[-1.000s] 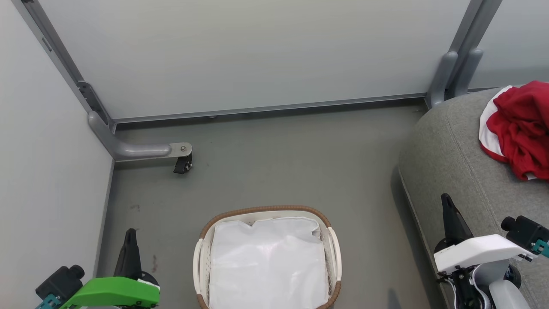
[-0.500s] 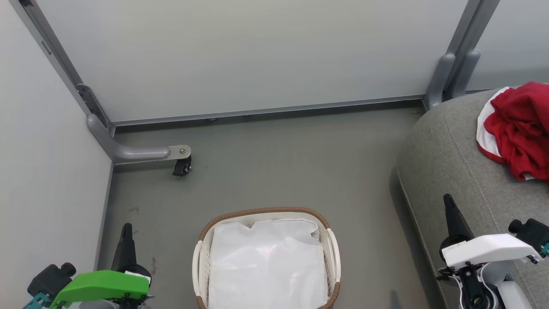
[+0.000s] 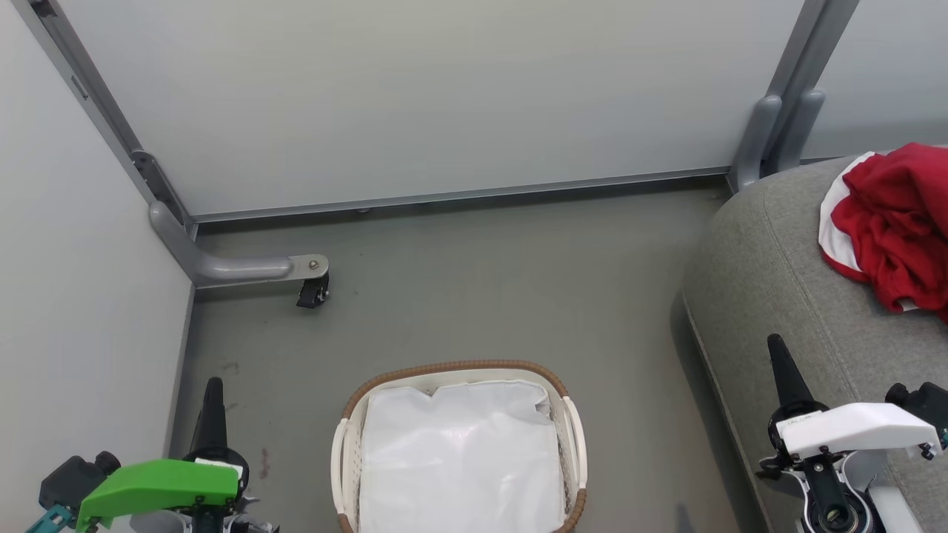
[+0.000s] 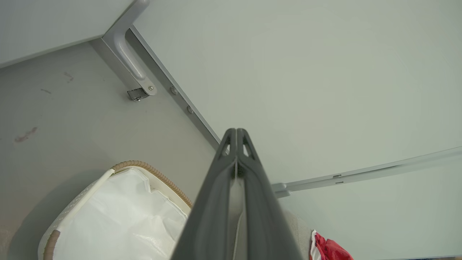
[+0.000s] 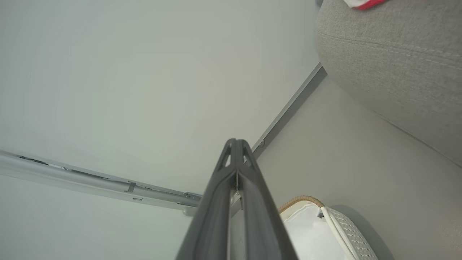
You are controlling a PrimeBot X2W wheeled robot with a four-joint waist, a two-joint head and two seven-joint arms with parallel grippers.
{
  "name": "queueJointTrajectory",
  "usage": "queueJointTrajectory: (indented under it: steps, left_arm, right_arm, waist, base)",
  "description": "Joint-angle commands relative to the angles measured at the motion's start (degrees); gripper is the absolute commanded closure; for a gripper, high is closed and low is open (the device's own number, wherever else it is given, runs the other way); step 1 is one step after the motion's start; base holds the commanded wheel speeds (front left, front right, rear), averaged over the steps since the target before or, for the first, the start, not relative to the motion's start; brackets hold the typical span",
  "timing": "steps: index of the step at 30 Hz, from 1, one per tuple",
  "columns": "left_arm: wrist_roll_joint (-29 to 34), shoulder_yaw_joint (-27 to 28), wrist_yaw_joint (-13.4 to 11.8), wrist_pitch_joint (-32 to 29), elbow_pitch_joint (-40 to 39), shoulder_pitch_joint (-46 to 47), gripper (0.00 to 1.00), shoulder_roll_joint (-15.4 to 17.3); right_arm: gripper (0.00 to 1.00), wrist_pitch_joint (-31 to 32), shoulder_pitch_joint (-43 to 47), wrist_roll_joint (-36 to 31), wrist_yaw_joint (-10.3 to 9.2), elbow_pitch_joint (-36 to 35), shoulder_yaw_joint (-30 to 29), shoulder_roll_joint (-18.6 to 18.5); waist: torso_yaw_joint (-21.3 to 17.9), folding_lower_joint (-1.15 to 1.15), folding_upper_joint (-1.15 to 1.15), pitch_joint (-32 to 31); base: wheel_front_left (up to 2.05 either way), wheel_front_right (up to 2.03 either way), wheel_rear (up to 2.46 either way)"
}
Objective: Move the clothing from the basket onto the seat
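Grey flooring (image 3: 481, 281) is bounded by pale wall panels (image 3: 444, 96). In the head view the clothing (image 3: 896, 222) is seen heaped on the seat (image 3: 770, 252), cut off at the right edge, while only a red scrap is caught by the left wrist view. The basket (image 3: 459, 366), its near end cropped, is lined in white. The left gripper (image 3: 213, 385) and right gripper (image 3: 775, 342) are pressed shut on nothing.
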State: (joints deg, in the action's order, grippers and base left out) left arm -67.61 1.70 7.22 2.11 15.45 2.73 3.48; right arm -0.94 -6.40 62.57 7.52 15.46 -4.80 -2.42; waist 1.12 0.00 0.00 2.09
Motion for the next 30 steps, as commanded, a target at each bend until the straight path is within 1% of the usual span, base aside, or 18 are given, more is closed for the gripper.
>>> queueJointTrajectory:
  steps: [1, 30]
  left_arm:
    - [-1.5, 0.3, 0.2, -0.3, -0.6, 1.5, 1.00, 0.6]
    - [-14.7, 2.2, 0.3, -4.5, -1.2, 2.9, 1.00, 0.5]
  right_arm:
    - [1.00, 0.4, 0.0, 1.8, -0.03, -0.7, -0.3, -0.4]
    - [1.00, 4.4, 0.2, 17.2, -0.03, -1.2, -1.1, -0.5]
  waist:
    - [0.0, 0.00, 0.00, -0.1]
    - [-0.6, 0.00, 0.00, -0.9]
  base:
    - [0.00, 0.00, 0.00]
    - [0.00, 0.00, 0.00]
